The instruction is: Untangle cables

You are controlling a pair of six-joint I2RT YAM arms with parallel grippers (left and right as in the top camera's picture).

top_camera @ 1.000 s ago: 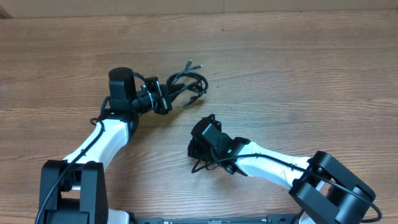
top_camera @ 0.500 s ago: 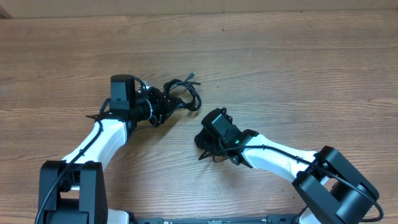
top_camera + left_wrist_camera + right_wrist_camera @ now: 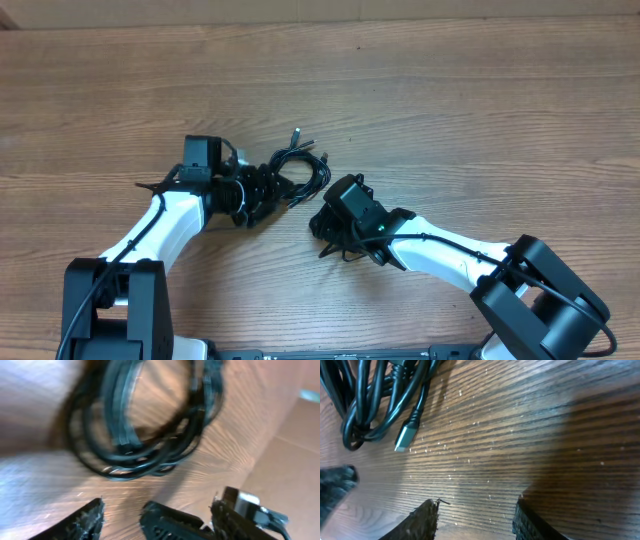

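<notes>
Left claw (image 3: 122,506) is seen with its jaws parted and the other claw showing between them, beyond the tips; nothing is gripped. The cables (image 3: 135,435) lie as one looped bundle just beyond its tips, in the upper half of the left wrist view. The right claw (image 3: 477,505) is likewise spread wide over the bare surface (image 3: 545,435), and the bundle and one silver plug (image 3: 406,436) are seen at the upper left of its view. In the overhead view the bundle is found just left of centre, approached by one claw from the left and by the other from the lower right. This flanking is judged to allow a pull from two sides. The loops are not yet separated, so a hold on single strands is judged necessary.
</notes>
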